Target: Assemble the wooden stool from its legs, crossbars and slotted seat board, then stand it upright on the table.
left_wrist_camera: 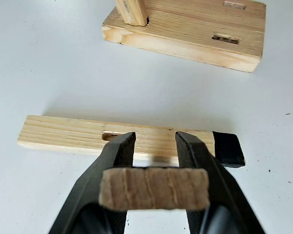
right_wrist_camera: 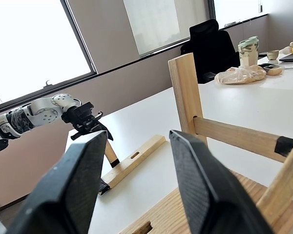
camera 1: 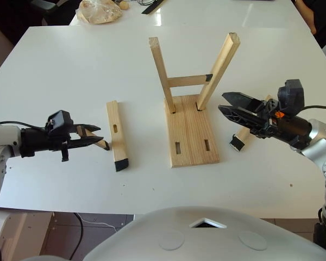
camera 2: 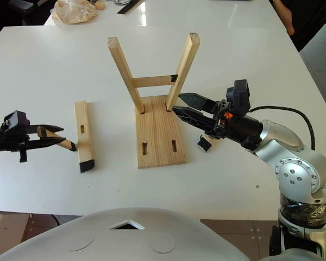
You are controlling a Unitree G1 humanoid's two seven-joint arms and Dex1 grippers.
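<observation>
The slotted seat board (camera 1: 191,133) lies flat mid-table. Two legs (camera 1: 162,70) (camera 1: 220,68) stand tilted in its far slots, joined by a crossbar (camera 1: 187,81). Its two near slots are bare. A loose leg (camera 1: 116,134) with a black foot lies to the board's left. My left gripper (camera 1: 95,136) (left_wrist_camera: 155,141) hovers just left of that leg, shut on a short crossbar (left_wrist_camera: 154,187). To the right of the board my right gripper (camera 1: 223,102) (right_wrist_camera: 139,139) is open and holds nothing. Another leg (camera 1: 240,139) lies on the table partly hidden under it.
A clear bag of food (camera 1: 100,11) and a dark object (camera 1: 154,5) sit at the table's far edge. The white table (camera 1: 60,70) has free room at far left, far right and along its near edge.
</observation>
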